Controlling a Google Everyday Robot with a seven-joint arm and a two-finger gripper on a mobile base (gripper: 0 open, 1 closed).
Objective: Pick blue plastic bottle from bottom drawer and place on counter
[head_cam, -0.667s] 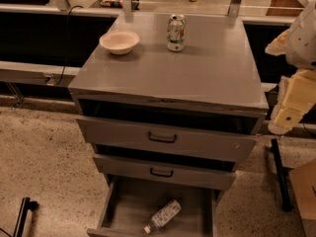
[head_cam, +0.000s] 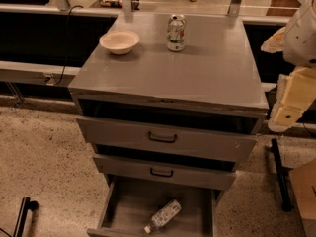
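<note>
The blue plastic bottle (head_cam: 163, 215), clear with a white cap and a pale label, lies on its side on the grey floor of the open bottom drawer (head_cam: 114, 211), near its front middle. The counter (head_cam: 197, 73) is the flat grey top of the cabinet. My gripper (head_cam: 288, 107), cream coloured, hangs at the right edge of the view, beside the cabinet's right side higher than the counter top, well above and to the right of the bottle. It holds nothing that I can see.
A green-and-white soda can (head_cam: 176, 32) stands at the back middle of the counter and a white bowl (head_cam: 119, 41) at its back left. The two upper drawers (head_cam: 163, 138) stand slightly pulled out above the bottom one. A dark stand leg (head_cam: 279, 174) is on the floor at the right.
</note>
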